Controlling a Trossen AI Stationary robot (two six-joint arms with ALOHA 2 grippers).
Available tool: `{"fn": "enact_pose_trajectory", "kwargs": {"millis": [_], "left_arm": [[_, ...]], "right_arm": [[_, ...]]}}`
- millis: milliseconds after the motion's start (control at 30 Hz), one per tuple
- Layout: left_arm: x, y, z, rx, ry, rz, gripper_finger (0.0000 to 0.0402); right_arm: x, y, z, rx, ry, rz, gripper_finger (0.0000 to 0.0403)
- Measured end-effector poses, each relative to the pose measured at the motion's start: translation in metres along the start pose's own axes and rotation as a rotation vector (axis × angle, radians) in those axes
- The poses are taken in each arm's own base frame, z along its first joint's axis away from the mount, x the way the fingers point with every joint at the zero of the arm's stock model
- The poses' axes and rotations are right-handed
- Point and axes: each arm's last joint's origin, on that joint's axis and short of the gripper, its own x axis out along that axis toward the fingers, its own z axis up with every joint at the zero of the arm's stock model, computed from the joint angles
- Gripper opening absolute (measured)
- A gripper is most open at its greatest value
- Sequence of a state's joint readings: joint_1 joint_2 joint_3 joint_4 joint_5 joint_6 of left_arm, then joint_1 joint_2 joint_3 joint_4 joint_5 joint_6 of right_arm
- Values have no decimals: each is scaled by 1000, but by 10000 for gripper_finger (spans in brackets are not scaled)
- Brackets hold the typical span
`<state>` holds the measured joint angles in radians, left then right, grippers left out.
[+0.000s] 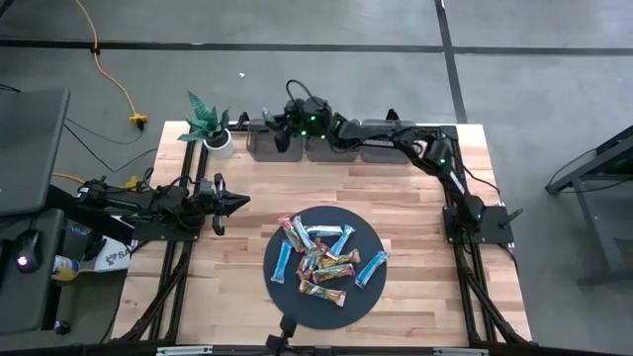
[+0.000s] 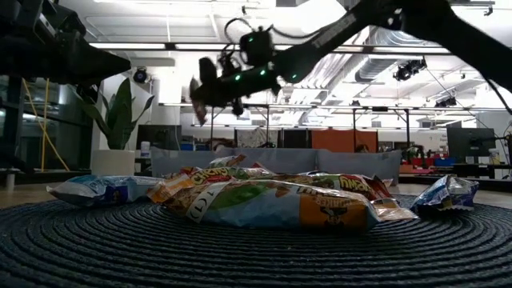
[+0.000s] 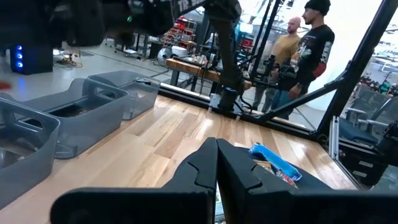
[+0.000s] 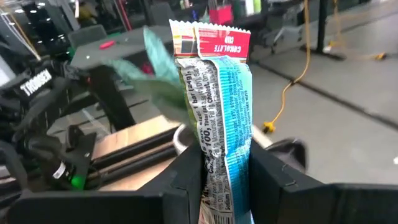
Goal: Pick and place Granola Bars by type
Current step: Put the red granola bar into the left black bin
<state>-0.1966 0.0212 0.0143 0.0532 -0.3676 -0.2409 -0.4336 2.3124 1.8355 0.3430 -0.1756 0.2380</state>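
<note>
While over bins (image 1: pixel 334 139): R end effector (image 4: pixel 225 165) w/ bar (image 4: pixel 222 118)

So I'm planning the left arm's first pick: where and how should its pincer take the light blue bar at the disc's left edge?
Grip the light blue bar across its narrow width, near mid-length, coming straight down. It lies flat on the disc with its long sides mostly clear, apart from the heap. The left pincer, shut, hovers over the table left of the disc.

we see a grey concrete floor (image 1: pixel 297 89) crossed by a yellow cable (image 1: pixel 114 79), a wooden table (image 1: pixel 277 188), bright ceiling lights (image 2: pixel 320 44), and two people (image 3: pixel 305 50) standing beyond.
</note>
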Motion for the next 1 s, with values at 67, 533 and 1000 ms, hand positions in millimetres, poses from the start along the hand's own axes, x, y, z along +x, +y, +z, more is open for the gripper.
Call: {"fn": "enact_pose_trajectory", "kwargs": {"millis": [67, 533, 1000], "left_arm": [[0, 0, 0, 0, 0, 0, 1], [0, 0, 0, 0, 0, 0, 1], [0, 0, 0, 0, 0, 0, 1]], "right_arm": [[8, 1, -6, 19, 40, 6, 87], [21, -3, 3, -30, 301, -32, 87], [10, -48, 9, 83, 337, -87, 87]]}}
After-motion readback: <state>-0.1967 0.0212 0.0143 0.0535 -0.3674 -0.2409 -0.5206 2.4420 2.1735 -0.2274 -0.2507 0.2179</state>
